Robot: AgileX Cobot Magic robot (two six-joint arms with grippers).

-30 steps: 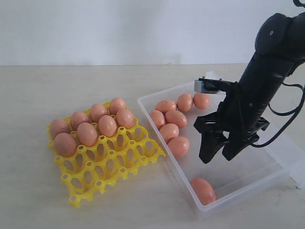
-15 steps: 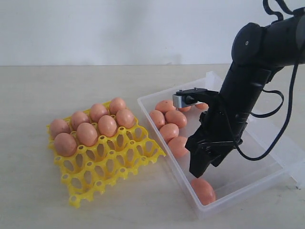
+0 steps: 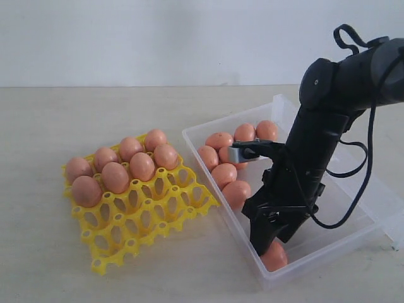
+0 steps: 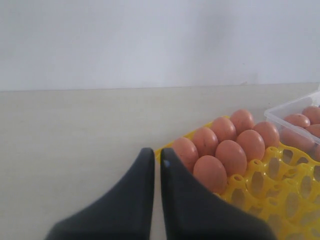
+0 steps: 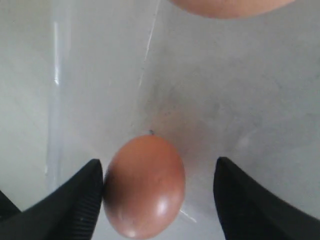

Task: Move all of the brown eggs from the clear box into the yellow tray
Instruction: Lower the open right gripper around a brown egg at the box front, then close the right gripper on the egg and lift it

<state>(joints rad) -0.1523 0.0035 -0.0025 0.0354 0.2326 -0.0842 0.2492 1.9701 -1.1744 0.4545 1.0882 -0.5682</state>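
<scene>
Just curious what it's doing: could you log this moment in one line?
right gripper: open, straddling lone egg in clear box | left gripper: shut, empty | yellow tray: eight eggs

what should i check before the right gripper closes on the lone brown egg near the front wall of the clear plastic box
1. Right gripper open, straddling the lone brown oval egg: ok.
2. Egg centred between the fingers: not ok; it lies close against one finger, with a wide gap to the other.
3. Other brown eggs apart from this grasp: ok.
4. Finger clearance from the clear plastic box wall: cannot tell.
5. Empty cups in the yellow plastic grid tray: ok, several.
</scene>
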